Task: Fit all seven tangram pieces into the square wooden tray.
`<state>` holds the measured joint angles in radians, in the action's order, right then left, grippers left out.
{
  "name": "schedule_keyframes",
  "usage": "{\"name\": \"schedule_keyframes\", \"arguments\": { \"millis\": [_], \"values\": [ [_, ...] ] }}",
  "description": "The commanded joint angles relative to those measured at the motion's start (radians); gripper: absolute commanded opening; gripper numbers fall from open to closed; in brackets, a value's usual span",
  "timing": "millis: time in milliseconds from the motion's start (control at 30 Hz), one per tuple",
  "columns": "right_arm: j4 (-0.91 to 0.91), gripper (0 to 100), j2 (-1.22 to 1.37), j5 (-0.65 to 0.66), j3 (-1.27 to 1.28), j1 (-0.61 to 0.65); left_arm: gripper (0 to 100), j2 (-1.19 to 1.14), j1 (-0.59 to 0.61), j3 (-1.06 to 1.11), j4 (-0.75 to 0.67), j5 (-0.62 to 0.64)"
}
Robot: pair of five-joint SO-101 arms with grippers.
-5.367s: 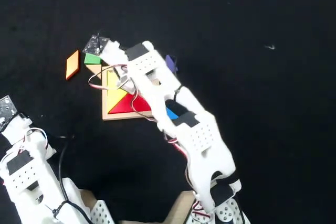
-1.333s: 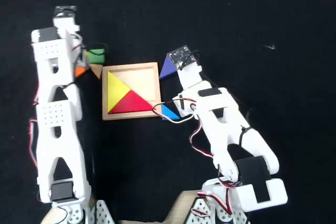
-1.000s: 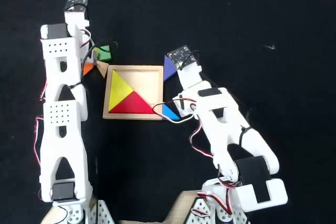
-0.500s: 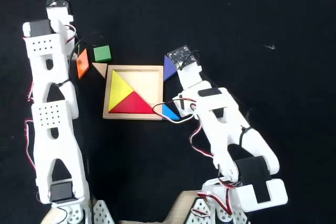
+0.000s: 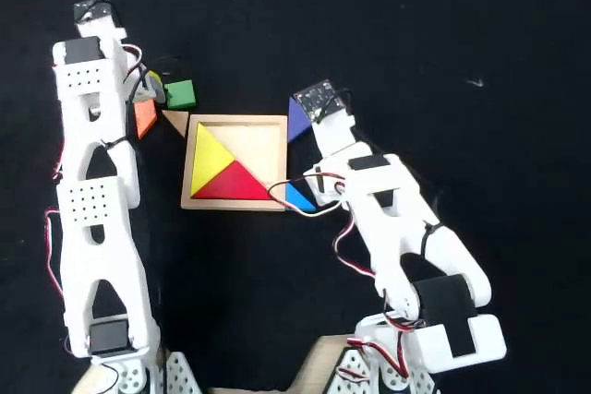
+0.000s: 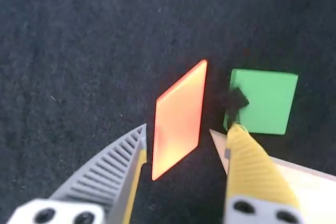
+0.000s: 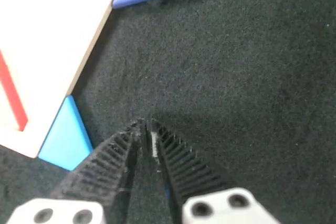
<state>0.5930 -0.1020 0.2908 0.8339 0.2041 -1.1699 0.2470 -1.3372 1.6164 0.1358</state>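
Two white arms at a tangram on a black surface. Nearest, the right end effector sits low over bare cloth just off the right side of the square wooden tray, its fingers pressed together w/ nothing btwn them. A light blue triangle lies flat at the tray's near right corner, touching or all but touching the rim. Inside the tray, a yellow triangle and a red triangle fill the left and near portions; the remainder is bare wood. A violet-blue triangle rests outside at the far right corner. Off the far left corner, a small tan triangle lies just beside the rim. Farther back, the left end effector is spread wide, straddling an orange parallelogram that lies flat on the cloth; can't tell if either finger touches it. A green square sits just beside the yellow finger.
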Motion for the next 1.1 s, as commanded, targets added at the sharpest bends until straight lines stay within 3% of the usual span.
{"name": "schedule_keyframes", "arguments": {
  "millis": [0,167,400,567,700,867,1000,1067],
  "values": [
    [-0.017,1.1,-0.002,0.012,-0.018,0.012,21,-0.008,0.001,-0.005,-0.025,0.011],
    [-0.017,1.1,-0.002,0.012,-0.018,0.012,10,-0.057,0.021,-0.002,0.000,-0.066],
    [-0.017,1.1,-0.002,0.012,-0.018,0.012,8,-0.052,0.044,-0.071,0.141,-0.107],
    [-0.017,1.1,-0.002,0.012,-0.018,0.012,3,0.061,0.090,-0.096,0.149,-0.184],
    [-0.017,1.1,-0.002,0.012,-0.019,0.012,3,0.324,0.090,0.070,0.149,-0.281],
    [-0.017,1.1,-0.002,0.012,-0.021,0.012,4,0.784,0.050,0.463,0.146,-0.387],
    [-0.017,1.1,-0.002,0.012,-0.019,0.012,8,1.059,-0.008,0.766,0.143,-0.379],
    [-0.017,1.1,-0.002,0.012,-0.019,0.012,8,1.158,-0.038,0.878,0.143,-0.318]
  ]
}}
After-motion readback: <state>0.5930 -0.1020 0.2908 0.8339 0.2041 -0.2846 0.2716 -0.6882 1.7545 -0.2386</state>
